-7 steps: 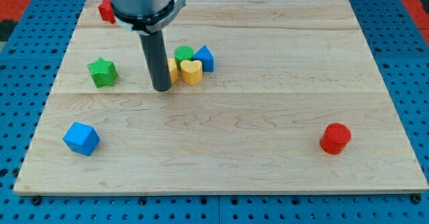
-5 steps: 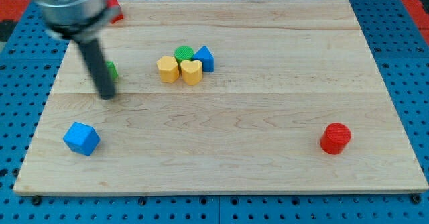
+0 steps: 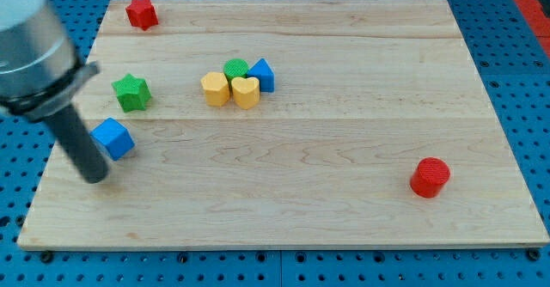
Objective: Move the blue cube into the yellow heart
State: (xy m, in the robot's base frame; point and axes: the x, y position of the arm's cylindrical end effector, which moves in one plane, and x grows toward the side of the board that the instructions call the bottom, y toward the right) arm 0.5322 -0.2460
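The arm leans in from the view's upper left, its dark rod slanting down to the surface (image 3: 344,192). My tip (image 3: 94,179) rests just below-left of the blue cube (image 3: 113,138); this end effector grips nothing. The yellow heart (image 3: 246,91) sits well apart, toward the view's upper right.

Single raised view, angled down from the near edge, whole wooden board (image 3: 344,192) framed
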